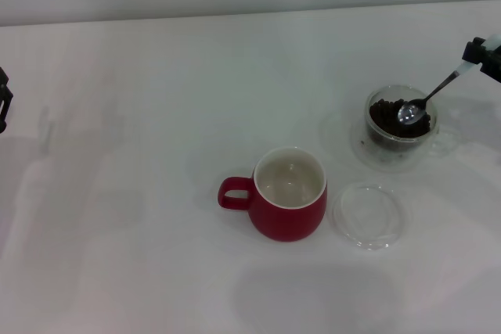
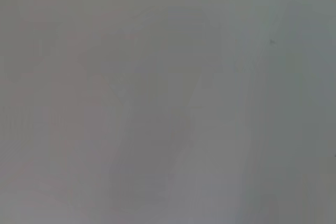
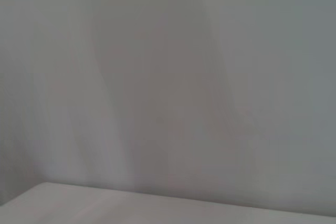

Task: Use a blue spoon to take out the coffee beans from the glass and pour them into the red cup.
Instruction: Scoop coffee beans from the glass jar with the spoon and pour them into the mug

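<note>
so, going left to right: my left gripper (image 1: 4, 99) sits parked at nine o'clock on the table's (image 1: 141, 76) edge, and i cannot tell its state; the red cup (image 1: 288, 193) stands at six o'clock, white inside showing no beans, a clear lid (image 1: 372, 216) just beside it; at three o'clock my right gripper (image 1: 484, 52) grips the blue spoon (image 1: 427, 99), bowl resting on the coffee beans (image 1: 389, 119) in the glass (image 1: 399, 127); i judge scooping is underway; next calls for a level lift toward the cup.

Blue spoon (image 1: 427, 100) dips into glass (image 1: 401, 127) of coffee beans (image 1: 385, 119); red cup (image 1: 288, 193) upright nearby.
</note>
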Controlling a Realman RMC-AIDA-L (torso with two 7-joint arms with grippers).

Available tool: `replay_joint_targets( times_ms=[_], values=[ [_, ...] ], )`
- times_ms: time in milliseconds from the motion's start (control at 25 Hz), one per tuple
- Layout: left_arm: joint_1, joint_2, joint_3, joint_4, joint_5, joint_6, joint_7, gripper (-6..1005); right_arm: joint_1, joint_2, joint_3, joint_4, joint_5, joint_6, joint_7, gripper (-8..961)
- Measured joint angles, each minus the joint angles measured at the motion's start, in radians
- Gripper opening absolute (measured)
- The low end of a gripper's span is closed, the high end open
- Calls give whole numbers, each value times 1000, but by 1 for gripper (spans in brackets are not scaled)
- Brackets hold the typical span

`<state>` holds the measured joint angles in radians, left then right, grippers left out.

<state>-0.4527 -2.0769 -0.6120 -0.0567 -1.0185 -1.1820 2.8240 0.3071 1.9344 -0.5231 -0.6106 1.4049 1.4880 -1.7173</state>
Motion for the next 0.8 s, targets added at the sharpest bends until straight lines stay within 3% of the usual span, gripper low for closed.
replay_joint_targets(
  times_ms=[800],
  values=[
    [-1, 0, 0, 8, 0, 3, 0, 563, 1, 16, -7, 13, -15, -39, 23, 149]
  ],
)
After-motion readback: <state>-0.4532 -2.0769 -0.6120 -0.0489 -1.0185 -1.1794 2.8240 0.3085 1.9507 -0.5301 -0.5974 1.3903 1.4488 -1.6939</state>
